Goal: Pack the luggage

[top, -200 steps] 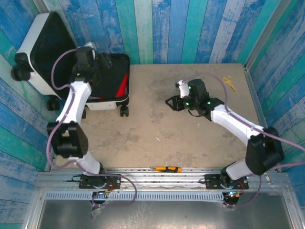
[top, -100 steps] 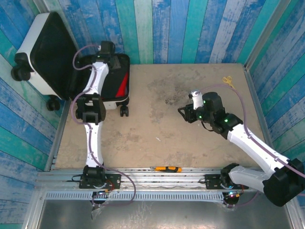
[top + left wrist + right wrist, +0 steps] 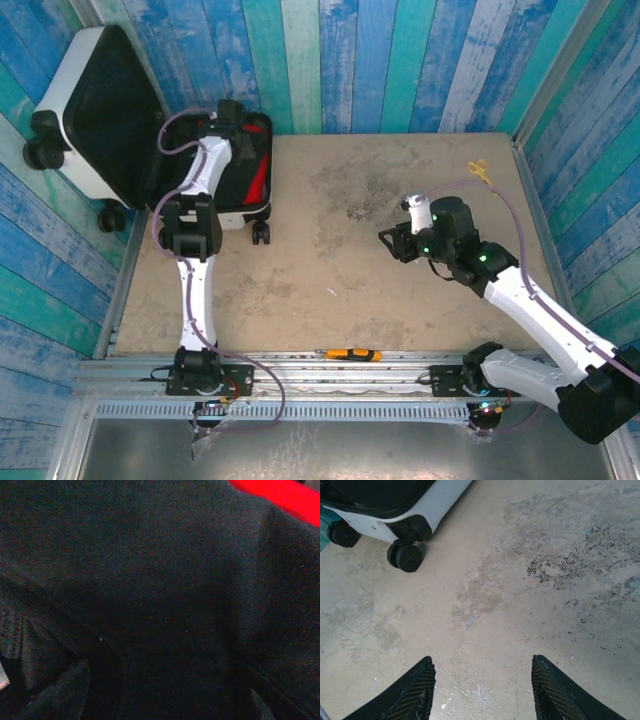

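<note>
**Left gripper** (image 3: 232, 116): from above, it was seen lowered into the open luggage (image 3: 225, 216), at the rear of the half lying flat. In the left wrist view the lens was close against black fabric (image 3: 150, 605), with a red item (image 3: 280, 492) at the upper right corner. The fingers could not be made out there. The jaws stood well open, but whether anything was held could not be told.

**Right gripper** (image 3: 482, 661): the jaws were seen parted, with nothing between them and bare table (image 3: 530, 605) beneath. From above, this gripper (image 3: 392, 242) was found over the table right of centre, well apart from the luggage (its white shell (image 3: 427, 507) and black wheels (image 3: 404, 556) were caught at the top left of the right wrist view).

**Luggage:** it was recorded at the far left corner of the table (image 3: 330, 260), lying open. The lid was propped against the blue plank wall (image 3: 330, 60), lining outward. The red item (image 3: 258, 180) lay in the flat half.

**Elsewhere:** yellow scissors (image 3: 482, 173) were noted near the far right edge. An orange-and-black tool (image 3: 350, 354) was noted on the metal rail (image 3: 300, 372) between the arm bases.
</note>
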